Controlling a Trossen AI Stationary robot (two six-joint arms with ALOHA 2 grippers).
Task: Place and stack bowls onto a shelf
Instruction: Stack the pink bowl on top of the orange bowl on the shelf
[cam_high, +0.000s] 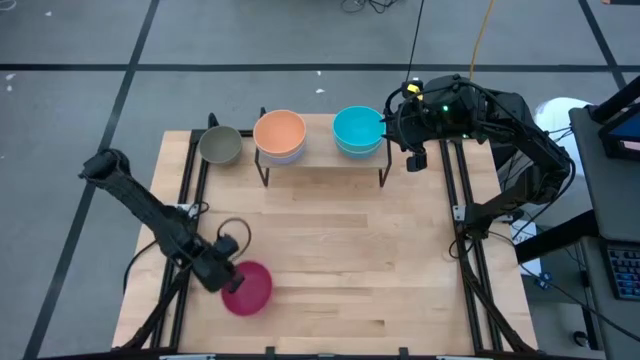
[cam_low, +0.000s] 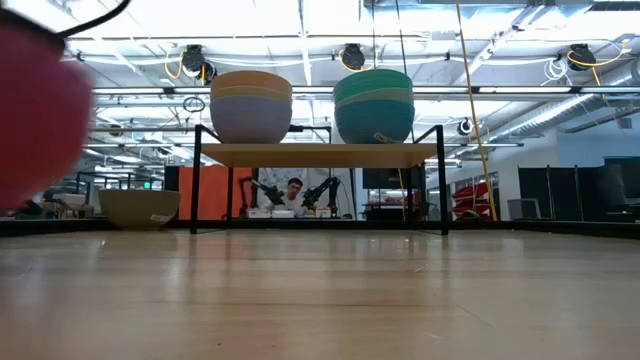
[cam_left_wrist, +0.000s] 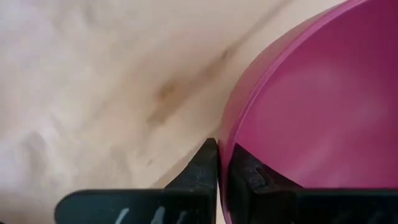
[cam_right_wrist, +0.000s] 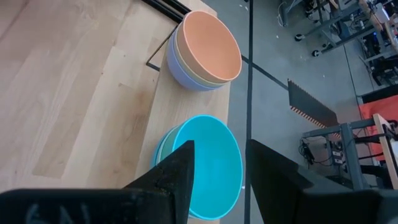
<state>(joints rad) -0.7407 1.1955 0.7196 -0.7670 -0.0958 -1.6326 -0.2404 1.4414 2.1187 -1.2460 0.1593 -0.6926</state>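
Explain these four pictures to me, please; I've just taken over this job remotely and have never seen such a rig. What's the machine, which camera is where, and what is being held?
The machine is two dark jointed arms at a light wooden table, each ending in a two-finger gripper. One camera looks straight down, one sits at table height, and one rides on each wrist.

The left gripper is near the table's front, shut on the rim of a round magenta bowl; its wrist camera shows the fingers pinching that rim.

The right gripper hangs open beside the small wooden shelf on black legs.

On the shelf stand two stacks: an orange-topped stack and a cyan-topped stack. An olive-grey bowl sits on the table left of the shelf.
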